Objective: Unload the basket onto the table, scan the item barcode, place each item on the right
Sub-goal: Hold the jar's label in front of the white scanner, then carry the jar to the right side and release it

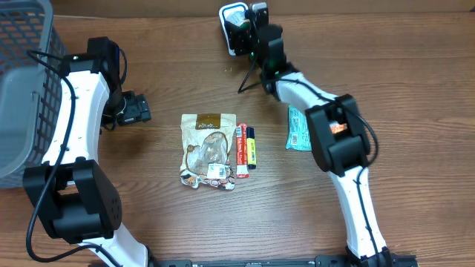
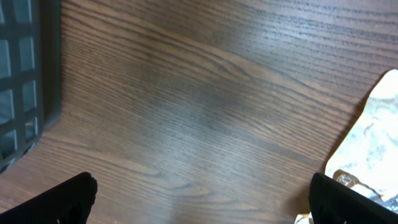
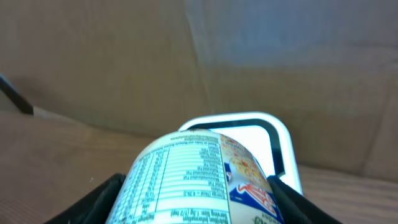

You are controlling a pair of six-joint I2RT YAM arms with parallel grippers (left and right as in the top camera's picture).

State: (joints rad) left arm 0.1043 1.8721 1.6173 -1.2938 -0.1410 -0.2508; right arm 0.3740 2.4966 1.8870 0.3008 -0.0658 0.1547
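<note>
– The can (image 3: pixel 186 180): where do we find it in the right wrist view?

– Low in the frame, lying on its side, with the nutrition panel facing us and a blue-and-red picture label to its right. The right gripper (image 3: pixel 196 208) has its dark fingers (image 3: pixel 99 199) part-closed on either side of the can, gripping it. Right behind it stands the scanner (image 3: pixel 277 134), whose white rounded rim shows above the can.

– And the left wrist?

– We look down on the bare wooden table (image 2: pixel 199 93). The left gripper (image 2: pixel 205 205) is spread as wide as it goes, with nothing between the fingertips (image 2: pixel 62 199). The grey basket (image 2: pixel 25 74) fills the left edge, and a corner of the snack bag (image 2: pixel 373 143) comes in at the right.

– What do we get from overhead?

– The right gripper (image 1: pixel 256 37) is at the far end of the table, up against the scanner (image 1: pixel 231 16). From here we cannot tell the can apart from the gripper. The left gripper (image 1: pixel 137 110) hovers between the basket (image 1: pixel 22 44) and the snack bag (image 1: pixel 208 144). Just right of the bag lie a red tube (image 1: pixel 241 148) and a yellow-and-blue tube (image 1: pixel 251 147), side by side. A teal packet (image 1: pixel 298 127) lies beside the right arm, partly hidden under it.
</note>
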